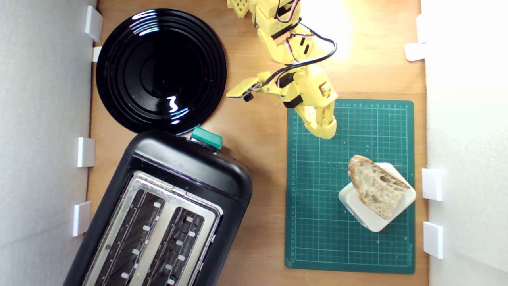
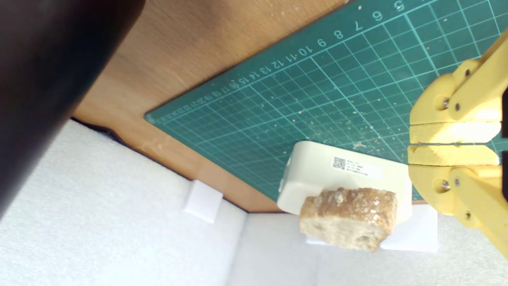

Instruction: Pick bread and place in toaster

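Observation:
The bread (image 1: pixel 376 186), a wedge of pale holey crumb with brown crust, lies on top of a cream rounded block (image 1: pixel 377 206) on the green cutting mat (image 1: pixel 317 222). The wrist view shows the bread (image 2: pixel 349 217) crust-side on, resting on the block (image 2: pixel 317 174). My yellow gripper (image 1: pixel 328 131) hovers over the mat's upper left part in the exterior view, well apart from the bread. In the wrist view the gripper (image 2: pixel 412 143) has its two fingers pressed together, shut on nothing. The black toaster (image 1: pixel 166 214) with silver top, two empty slots and a green lever knob (image 1: pixel 206 137) fills the exterior view's lower left.
A round black plate (image 1: pixel 119 47) sits on the wooden table at the exterior view's upper left, just beyond the toaster. White foam walls (image 1: pixel 43 139) with small white blocks line both sides. The toaster's dark body (image 2: pixel 47 63) fills one corner of the wrist view.

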Motion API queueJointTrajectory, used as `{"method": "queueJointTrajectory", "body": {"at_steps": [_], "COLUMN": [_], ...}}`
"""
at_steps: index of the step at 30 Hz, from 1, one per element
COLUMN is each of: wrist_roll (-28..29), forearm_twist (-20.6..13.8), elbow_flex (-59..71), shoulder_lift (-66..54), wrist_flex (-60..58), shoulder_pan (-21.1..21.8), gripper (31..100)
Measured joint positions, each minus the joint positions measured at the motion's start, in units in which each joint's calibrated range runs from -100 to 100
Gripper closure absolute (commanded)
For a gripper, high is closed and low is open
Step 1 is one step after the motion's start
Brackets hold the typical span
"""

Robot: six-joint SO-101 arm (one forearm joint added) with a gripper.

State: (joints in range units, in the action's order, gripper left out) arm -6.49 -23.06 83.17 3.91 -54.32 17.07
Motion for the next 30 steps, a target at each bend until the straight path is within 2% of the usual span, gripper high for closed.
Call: {"method": "queueJointTrajectory", "body": {"at_steps": [2,6,15,24,27,30], "wrist_roll": [0.0,0.0,1.6,3.4,5.1,6.7], "forearm_twist": [0.1,0.7,0.4,0.4,0.4,0.4], "elbow_flex": [0.0,-0.1,-3.3,-3.4,-3.5,-3.5], "shoulder_lift": [0.0,0.4,5.9,5.9,5.9,5.9], "wrist_flex": [0.0,0.0,-0.4,-0.5,-0.5,-0.5], "shoulder_pan": [0.1,0.1,0.1,0.1,0.1,0.1], "gripper": [90.6,82.8,80.5,58.5,54.4,53.2]}}
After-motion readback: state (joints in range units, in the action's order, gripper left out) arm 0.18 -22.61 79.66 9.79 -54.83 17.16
